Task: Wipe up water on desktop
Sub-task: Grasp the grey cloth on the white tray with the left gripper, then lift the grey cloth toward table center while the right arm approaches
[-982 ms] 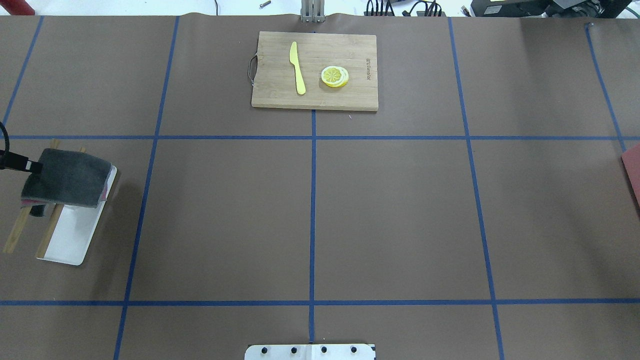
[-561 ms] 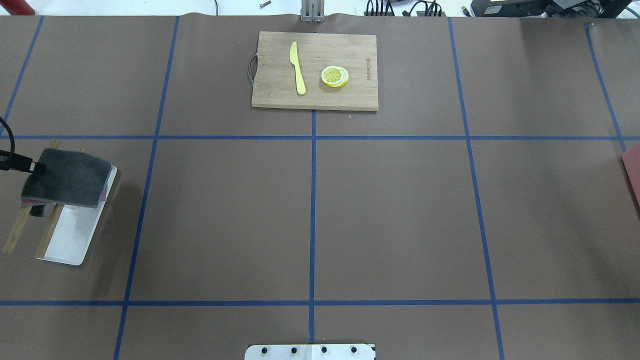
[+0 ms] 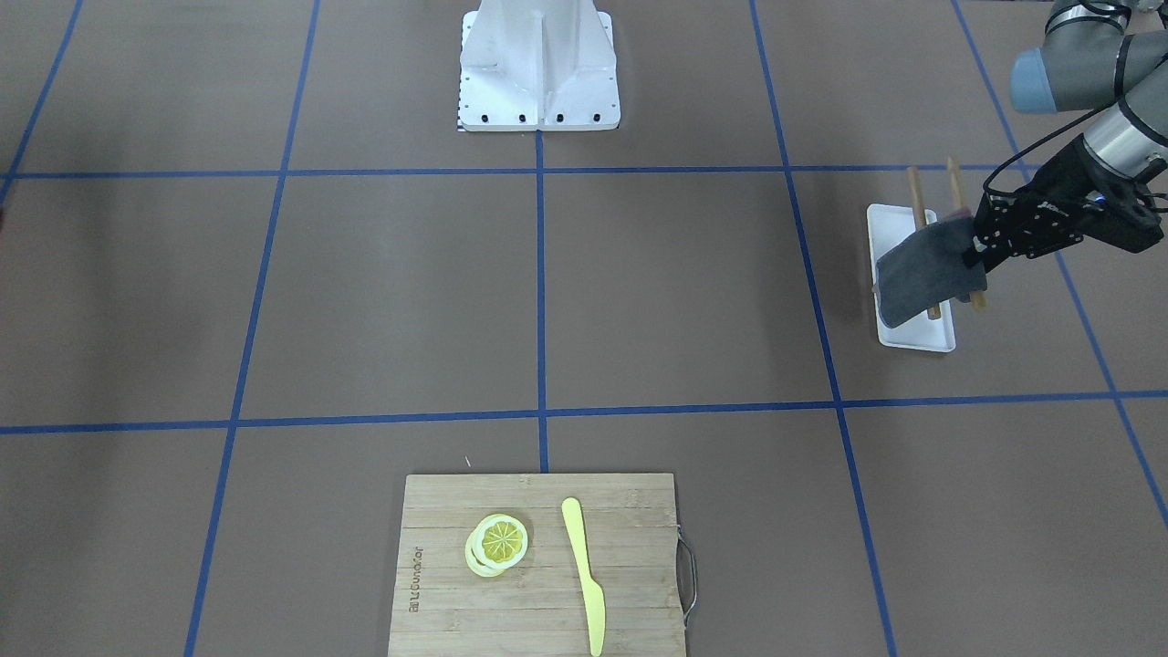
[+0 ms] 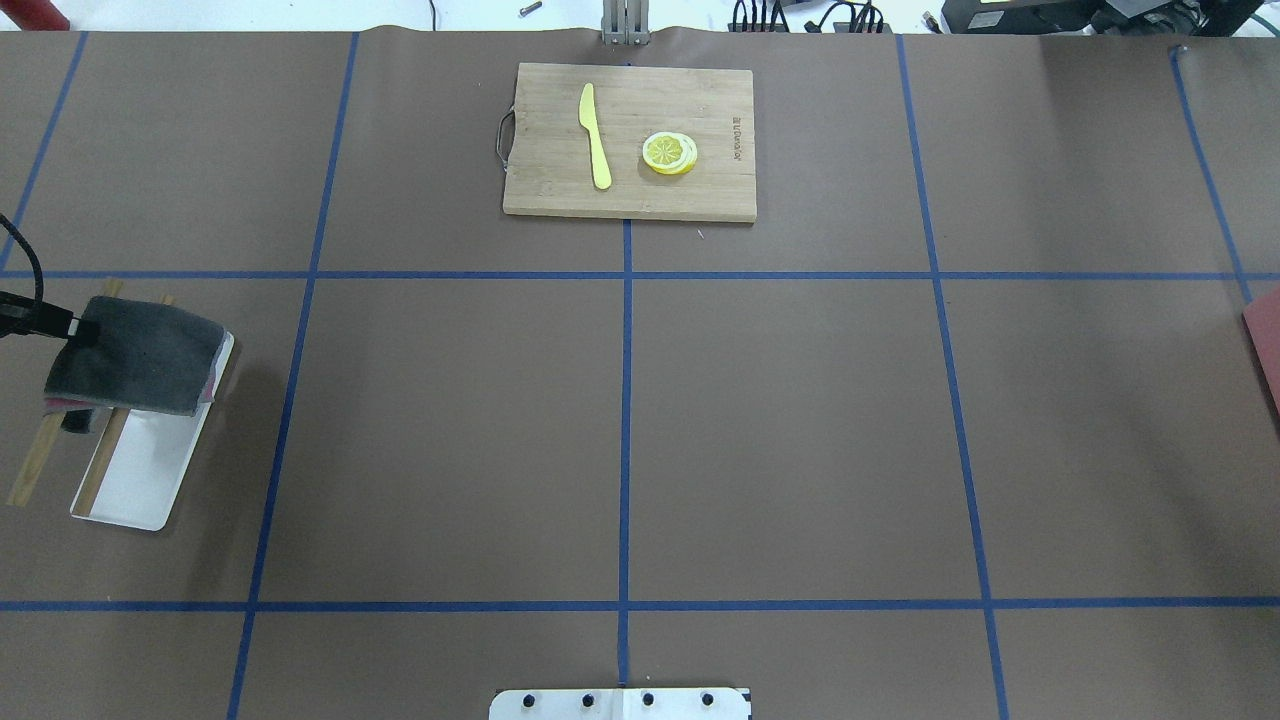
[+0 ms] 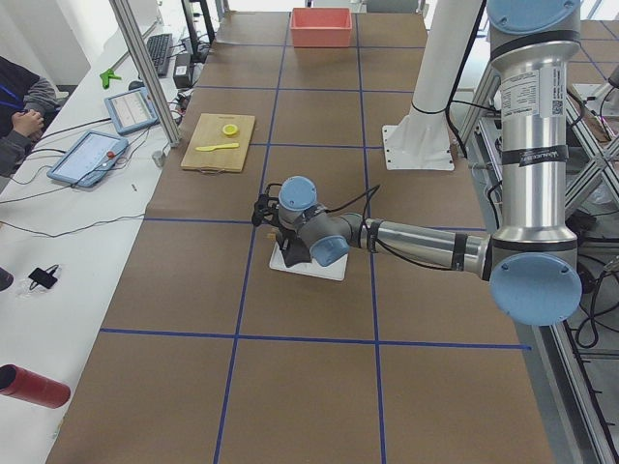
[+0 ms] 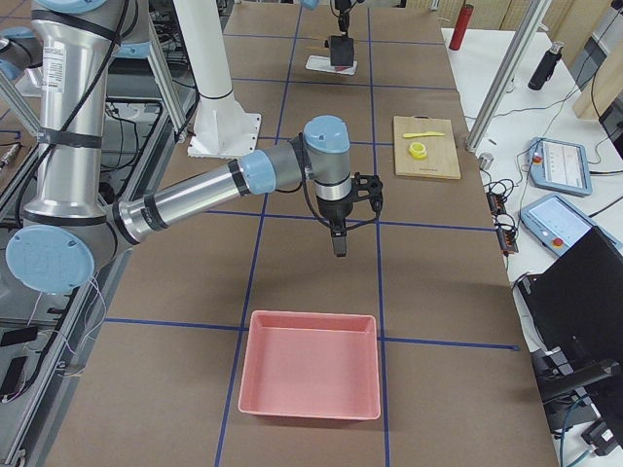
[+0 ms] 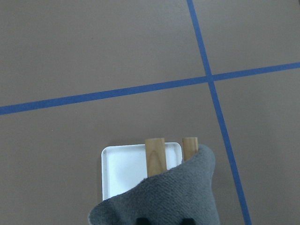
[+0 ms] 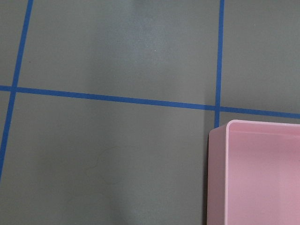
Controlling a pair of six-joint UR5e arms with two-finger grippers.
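Note:
The brown desktop (image 4: 800,430) with blue tape lines fills the overhead view. My left gripper (image 4: 78,331) is closing on a dark grey cloth (image 4: 135,352) at the far left that lies draped over two wooden sticks above a white tray (image 4: 140,470). In the front view the cloth (image 3: 917,274) hangs over the sticks at the gripper's fingers. The left wrist view shows the cloth (image 7: 164,197) over the tray (image 7: 124,168). My right gripper (image 6: 338,243) hovers above the desktop; I cannot tell if it is open or shut. No water shows clearly; a faint outline (image 8: 105,164) marks the desktop.
A bamboo cutting board (image 4: 630,195) with a yellow knife (image 4: 596,135) and lemon slices (image 4: 669,153) lies at the far middle. A pink bin (image 6: 311,365) stands at the robot's right end, near the right gripper. The robot base (image 3: 538,68) is at the near edge.
My left gripper has shifted slightly to the right with the cloth still between its fingers. Nothing else has moved.

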